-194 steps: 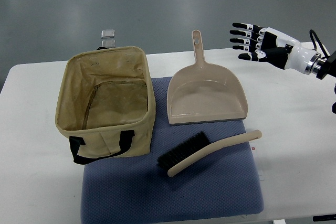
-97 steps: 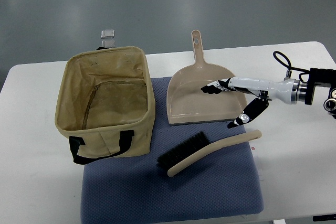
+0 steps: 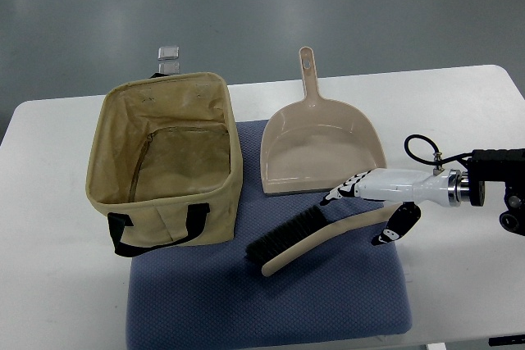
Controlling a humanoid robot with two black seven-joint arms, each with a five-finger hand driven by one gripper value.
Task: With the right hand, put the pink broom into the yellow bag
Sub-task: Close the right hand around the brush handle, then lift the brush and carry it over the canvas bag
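The pink broom [image 3: 303, 238], a beige-pink hand brush with black bristles, lies on the blue mat [image 3: 271, 301], handle pointing right. The yellow bag [image 3: 164, 161] stands open at the left, black handle toward me. My right hand [image 3: 367, 211] comes in from the right and hovers low over the broom's handle. Its fingers [image 3: 340, 192] reach left above the handle and its thumb [image 3: 394, 227] sits on the near side. The fingers are spread around the handle and not closed on it. The left arm is out of view.
A pink dustpan [image 3: 320, 149] lies behind the broom, its handle pointing away. A small clear clip [image 3: 168, 53] sits behind the bag. The white table [image 3: 459, 120] extends to the right.
My right hand has dropped from above the table's far right, across the dustpan, down to the broom's handle. The broom, bag and dustpan have not moved.
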